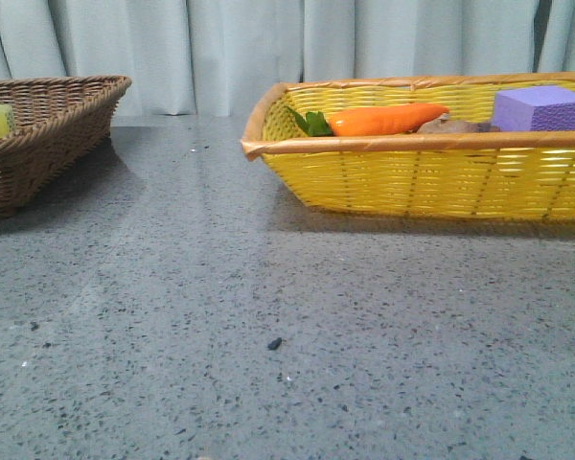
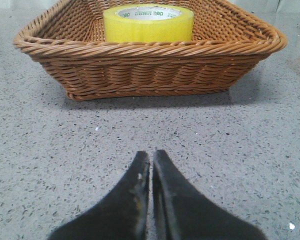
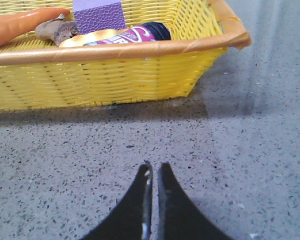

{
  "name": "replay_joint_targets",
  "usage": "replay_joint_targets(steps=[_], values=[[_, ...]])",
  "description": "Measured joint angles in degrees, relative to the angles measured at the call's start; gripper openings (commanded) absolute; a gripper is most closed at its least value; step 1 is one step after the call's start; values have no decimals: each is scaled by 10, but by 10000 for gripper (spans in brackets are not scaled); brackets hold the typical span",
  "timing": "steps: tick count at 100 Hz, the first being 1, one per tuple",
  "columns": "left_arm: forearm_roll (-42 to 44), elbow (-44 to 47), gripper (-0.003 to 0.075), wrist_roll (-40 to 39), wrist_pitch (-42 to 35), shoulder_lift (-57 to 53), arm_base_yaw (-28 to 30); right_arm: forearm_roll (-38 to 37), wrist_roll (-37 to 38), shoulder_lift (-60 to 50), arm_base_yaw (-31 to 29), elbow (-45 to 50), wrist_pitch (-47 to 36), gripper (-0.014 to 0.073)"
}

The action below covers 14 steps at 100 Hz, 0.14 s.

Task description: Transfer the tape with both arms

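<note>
A: Describe the work surface.
B: The counter [image 1: 268, 316] is grey stone-look material with fine dark and light speckles, slightly glossy, showing soft reflections.
A: And the backdrop?
B: Pale grey-white curtains [image 1: 220, 53] hang in vertical folds behind the counter's far edge. Lighting is even and diffuse.
</note>
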Motion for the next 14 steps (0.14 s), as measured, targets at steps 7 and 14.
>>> replay_joint_targets(steps=[7, 14], values=[[0, 0, -20, 0, 0, 0, 0, 0, 0, 0, 0, 0, 0, -66], [0, 0, -20, 0, 0, 0, 0, 0, 0, 0, 0, 0, 0, -66]])
